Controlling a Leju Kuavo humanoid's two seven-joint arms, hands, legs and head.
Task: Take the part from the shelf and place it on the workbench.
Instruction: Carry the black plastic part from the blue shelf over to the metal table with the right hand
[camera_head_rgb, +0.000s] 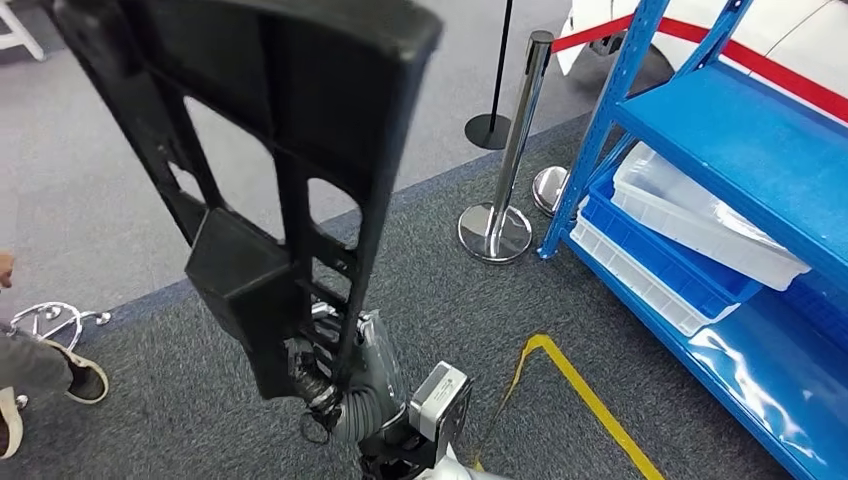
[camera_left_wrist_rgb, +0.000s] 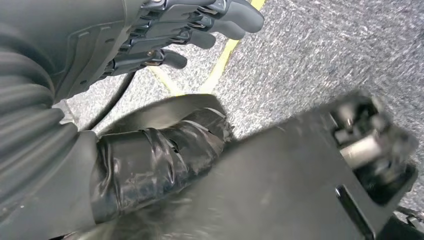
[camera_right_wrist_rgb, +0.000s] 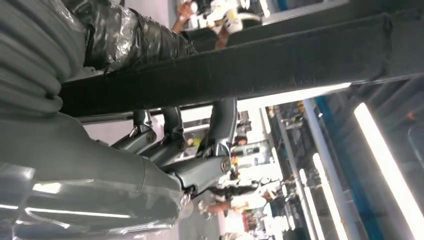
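Right hand (camera_head_rgb: 330, 375) carrying the long black moulded plastic frame part (camera_head_rgb: 270, 160)
Gripped at its lower end, it stands upright, probably to clear the blue metal shelf (camera_head_rgb: 740, 140); left hand (camera_left_wrist_rgb: 165, 35) holds nothing, fingers loosely curled, apart

1 large black plastic lattice-frame part (camera_head_rgb: 270, 150) | 2 chrome stanchion posts (camera_head_rgb: 505, 170) | 1 blue metal shelf rack (camera_head_rgb: 720, 150) | 2 white plastic trays (camera_head_rgb: 700, 215) | 1 blue plastic tray (camera_head_rgb: 665, 255)

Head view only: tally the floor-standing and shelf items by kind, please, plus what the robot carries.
Large black plastic frame part, carried: 1
Chrome stanchion posts: 2
Black stanchion post: 1
Blue metal shelf rack: 1
Shallow plastic trays on the rack: 3
Total: 8
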